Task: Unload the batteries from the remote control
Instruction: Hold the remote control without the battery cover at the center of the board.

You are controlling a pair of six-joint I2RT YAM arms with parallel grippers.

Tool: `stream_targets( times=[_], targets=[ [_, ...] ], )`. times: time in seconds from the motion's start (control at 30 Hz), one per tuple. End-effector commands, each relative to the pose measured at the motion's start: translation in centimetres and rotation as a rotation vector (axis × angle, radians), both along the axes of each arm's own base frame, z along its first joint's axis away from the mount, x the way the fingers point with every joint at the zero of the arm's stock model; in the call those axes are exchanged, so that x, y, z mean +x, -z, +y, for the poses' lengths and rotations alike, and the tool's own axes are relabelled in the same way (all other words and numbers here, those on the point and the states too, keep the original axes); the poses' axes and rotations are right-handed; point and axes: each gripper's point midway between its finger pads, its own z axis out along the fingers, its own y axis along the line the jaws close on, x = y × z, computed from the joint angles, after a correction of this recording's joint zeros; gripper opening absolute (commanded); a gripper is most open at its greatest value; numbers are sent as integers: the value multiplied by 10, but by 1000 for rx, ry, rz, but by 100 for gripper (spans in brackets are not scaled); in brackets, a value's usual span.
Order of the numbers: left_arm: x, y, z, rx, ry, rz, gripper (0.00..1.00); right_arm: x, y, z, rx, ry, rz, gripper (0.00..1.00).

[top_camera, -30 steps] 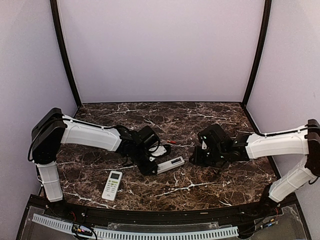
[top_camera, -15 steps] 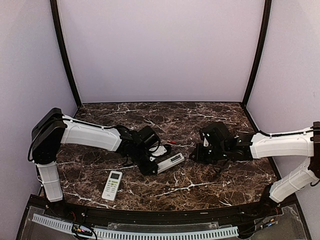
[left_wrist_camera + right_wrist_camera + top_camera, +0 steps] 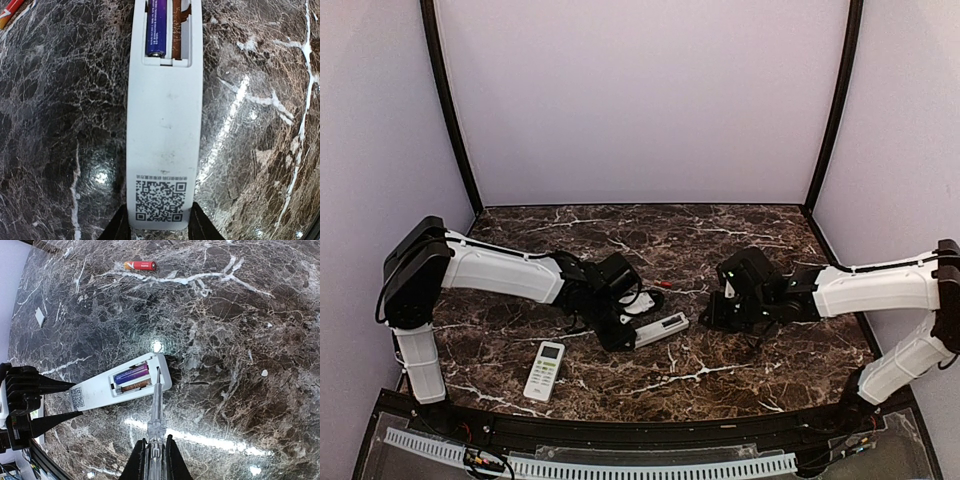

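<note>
A white remote control (image 3: 164, 125) lies back-up on the marble with its battery bay uncovered. One purple-blue battery (image 3: 156, 27) sits in the bay; the slot beside it looks brown, and I cannot tell what fills it. My left gripper (image 3: 159, 227) is shut on the remote's QR-code end. My right gripper (image 3: 154, 460) is shut on a clear pointed tool (image 3: 156, 405), whose tip rests at the bay's edge next to the purple battery (image 3: 131, 375). A red battery (image 3: 140, 265) lies loose on the table beyond the remote (image 3: 660, 327).
A second white remote (image 3: 545, 370) lies face-up near the front left. A small flat white cover (image 3: 40, 316) rests on the marble at the far left of the right wrist view. Purple walls close in the table on three sides.
The right gripper drifted slightly right and came back. The remote's far end rocked a little. Both grips are unchanged.
</note>
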Motion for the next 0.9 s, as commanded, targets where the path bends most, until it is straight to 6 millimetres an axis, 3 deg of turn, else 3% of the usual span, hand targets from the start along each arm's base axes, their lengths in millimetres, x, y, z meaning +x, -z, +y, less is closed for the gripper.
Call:
stream_targets(
  times=[0.0, 0.3, 0.87],
  targets=[
    [-2, 4, 6, 49, 0, -2, 22, -1, -3, -3, -25, -4, 14, 0],
    [-1, 4, 6, 53, -4, -5, 21, -9, -13, -15, -7, 18, 13, 0],
    [0, 3, 6, 54, -3, -10, 20, 9, -19, 12, 15, -30, -32, 0]
  ],
)
